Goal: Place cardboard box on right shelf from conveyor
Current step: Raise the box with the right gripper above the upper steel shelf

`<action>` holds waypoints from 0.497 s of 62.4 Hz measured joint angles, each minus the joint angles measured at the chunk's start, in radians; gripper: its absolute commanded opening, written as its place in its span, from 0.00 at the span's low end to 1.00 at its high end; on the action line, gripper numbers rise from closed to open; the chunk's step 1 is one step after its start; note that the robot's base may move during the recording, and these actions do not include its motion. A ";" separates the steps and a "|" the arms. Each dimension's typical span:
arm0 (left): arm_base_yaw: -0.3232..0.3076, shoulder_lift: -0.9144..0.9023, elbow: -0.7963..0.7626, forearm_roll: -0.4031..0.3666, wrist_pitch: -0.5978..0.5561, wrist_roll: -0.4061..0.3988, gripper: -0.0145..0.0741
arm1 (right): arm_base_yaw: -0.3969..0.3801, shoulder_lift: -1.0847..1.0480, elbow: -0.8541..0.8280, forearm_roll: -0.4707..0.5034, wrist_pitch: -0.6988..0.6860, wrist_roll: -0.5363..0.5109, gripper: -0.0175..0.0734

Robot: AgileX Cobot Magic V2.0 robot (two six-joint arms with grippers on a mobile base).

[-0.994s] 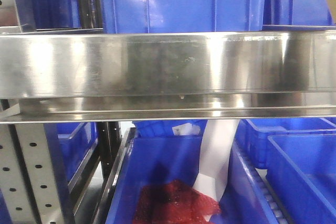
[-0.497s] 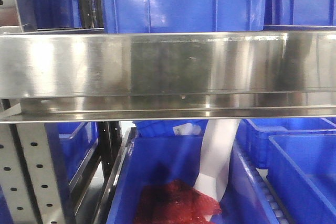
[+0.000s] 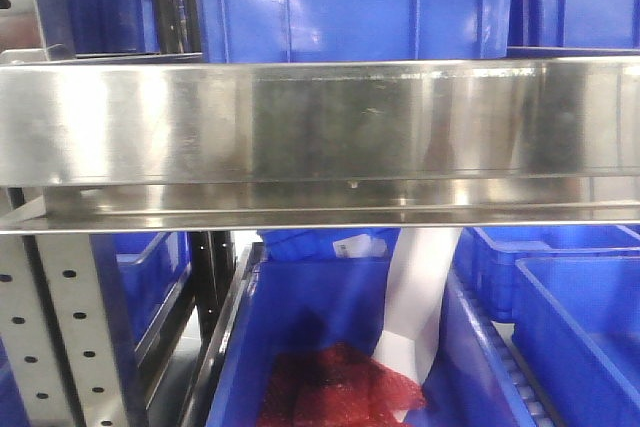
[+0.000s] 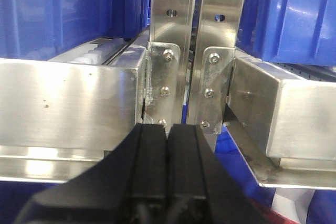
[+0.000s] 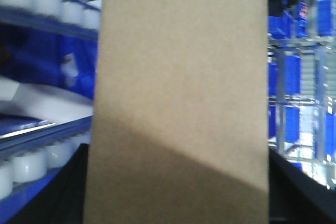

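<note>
Right wrist view: the cardboard box (image 5: 181, 98) is so close that its tan side fills the middle of the picture. The dark fingers (image 5: 50, 192) of the right claw (image 5: 178, 205) show at both bottom corners, one on each side of the box, so the claw looks to be grasping it. White rollers (image 5: 31, 166) run past on the left. The left claw (image 4: 168, 150) is clenched with nothing in it, right in front of two steel posts (image 4: 173, 35). Past that, the front camera shows the shiny front lip of the right shelf (image 3: 320, 137) right across the picture. Blue bins (image 3: 350, 2) stand on it, and a lower bin holds a red net (image 3: 340, 392) and a white sheet (image 3: 415, 297). Only a blurred edge of the box shows there, at the top right, and the belt is not in any view. To do this step well, I think the right claw should squeeze tight, lift the box higher than the lip, slide it in flat beside the bins, and let go only once it sits down. Next to the picture from a second ago, the rack has slid a little to the right, and a blurred tan strip of the box now shows along the top right edge
</note>
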 measured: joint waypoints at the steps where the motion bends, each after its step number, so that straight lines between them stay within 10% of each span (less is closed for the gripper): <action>1: 0.000 0.000 0.000 0.000 0.000 0.000 0.03 | -0.003 0.010 0.000 0.003 -0.004 -0.006 0.37; 31: 0.000 0.000 0.000 0.000 0.000 0.000 0.03 | -0.046 0.288 0.000 0.012 -0.327 -0.034 0.37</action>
